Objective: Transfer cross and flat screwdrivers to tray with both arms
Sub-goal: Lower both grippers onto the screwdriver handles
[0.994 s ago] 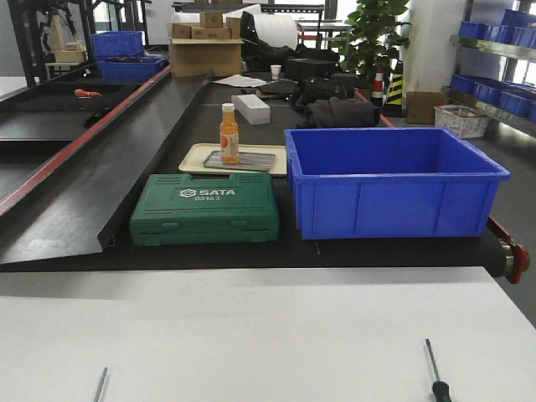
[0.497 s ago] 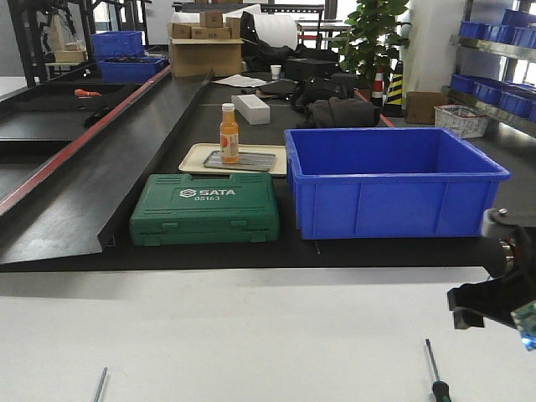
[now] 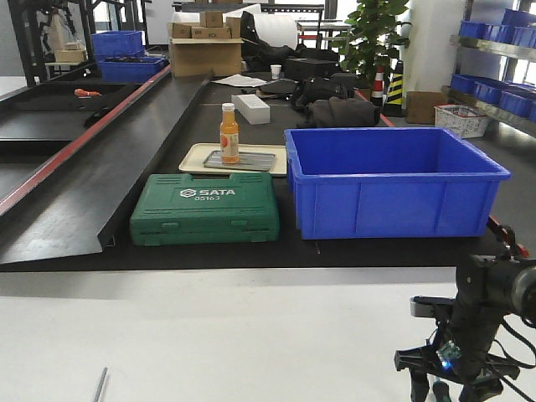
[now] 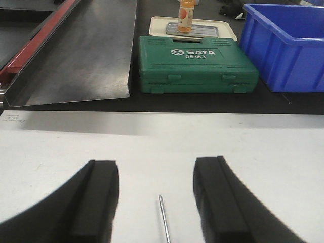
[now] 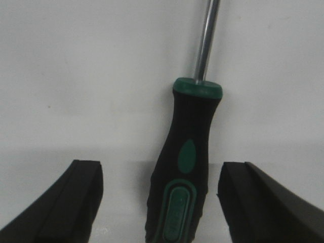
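Observation:
One screwdriver (image 5: 185, 167), black handle with green patches and its shaft pointing away, lies on the white table. My right gripper (image 5: 162, 169) is open, with a finger on each side of the handle and neither touching it. In the front view the right gripper (image 3: 442, 387) hangs low over that screwdriver (image 3: 437, 393) at the bottom right. Only the thin shaft (image 4: 163, 220) of the other screwdriver shows, between the fingers of my open left gripper (image 4: 156, 164); the same shaft (image 3: 100, 385) is at the front view's bottom left. The grey tray (image 3: 255, 161) lies far back, and appears again in the left wrist view (image 4: 205, 30).
An orange bottle (image 3: 229, 134) stands on the grey tray, which rests on a cream tray (image 3: 191, 157). A green SATA case (image 3: 205, 209) and a deep blue bin (image 3: 389, 180) sit on the black belt between the white table and the trays. A sloped black ramp (image 3: 100, 180) rises at left.
My right arm came into the front view from the right and dropped down over the right-hand screwdriver. Both screwdrivers lie where they were.

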Controlling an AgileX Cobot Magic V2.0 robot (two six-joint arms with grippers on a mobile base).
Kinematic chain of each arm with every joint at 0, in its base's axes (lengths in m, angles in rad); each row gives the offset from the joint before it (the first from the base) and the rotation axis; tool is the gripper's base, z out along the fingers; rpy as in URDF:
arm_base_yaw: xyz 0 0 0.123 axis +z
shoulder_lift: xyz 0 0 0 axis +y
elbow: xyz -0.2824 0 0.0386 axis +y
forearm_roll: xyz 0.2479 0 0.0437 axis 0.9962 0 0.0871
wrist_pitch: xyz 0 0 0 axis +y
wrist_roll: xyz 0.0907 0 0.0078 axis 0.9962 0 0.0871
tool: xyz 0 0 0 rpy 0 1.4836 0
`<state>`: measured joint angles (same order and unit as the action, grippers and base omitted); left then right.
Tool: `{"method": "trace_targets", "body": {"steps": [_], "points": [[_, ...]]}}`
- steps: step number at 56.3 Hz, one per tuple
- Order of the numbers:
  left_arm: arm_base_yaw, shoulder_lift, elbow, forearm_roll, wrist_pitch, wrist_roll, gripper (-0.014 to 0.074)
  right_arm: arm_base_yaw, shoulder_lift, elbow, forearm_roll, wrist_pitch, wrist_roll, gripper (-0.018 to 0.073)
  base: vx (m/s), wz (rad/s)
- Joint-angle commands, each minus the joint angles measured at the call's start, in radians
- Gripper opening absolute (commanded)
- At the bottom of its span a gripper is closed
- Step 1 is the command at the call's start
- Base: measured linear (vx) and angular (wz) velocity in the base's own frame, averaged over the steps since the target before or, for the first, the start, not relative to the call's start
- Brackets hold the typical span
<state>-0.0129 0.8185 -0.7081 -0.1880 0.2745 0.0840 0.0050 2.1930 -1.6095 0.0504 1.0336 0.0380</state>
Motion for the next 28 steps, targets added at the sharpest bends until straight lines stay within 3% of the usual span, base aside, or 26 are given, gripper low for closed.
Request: {"method": "trace_targets", "body": {"steps": [1,20,28], "points": [[0.001,-0.004,-0.034,-0.010,-0.072,-0.002,0.0465,-0.007,-0.043,-0.042,0.000,-0.049,0.000,0.0520,0.00,0.00],[0.001,-0.004,-0.034,-0.010,-0.073,-0.002,0.0465,-0.007,0.013,-0.042,-0.050,-0.064,0.041,0.0513,0.00,0.00],[0.001,-0.004,-0.034,-0.010,-0.078,-0.002,0.0465,-0.006,0.034,-0.042,-0.025,-0.069,0.062,0.0432,0.00,0.00]]}}
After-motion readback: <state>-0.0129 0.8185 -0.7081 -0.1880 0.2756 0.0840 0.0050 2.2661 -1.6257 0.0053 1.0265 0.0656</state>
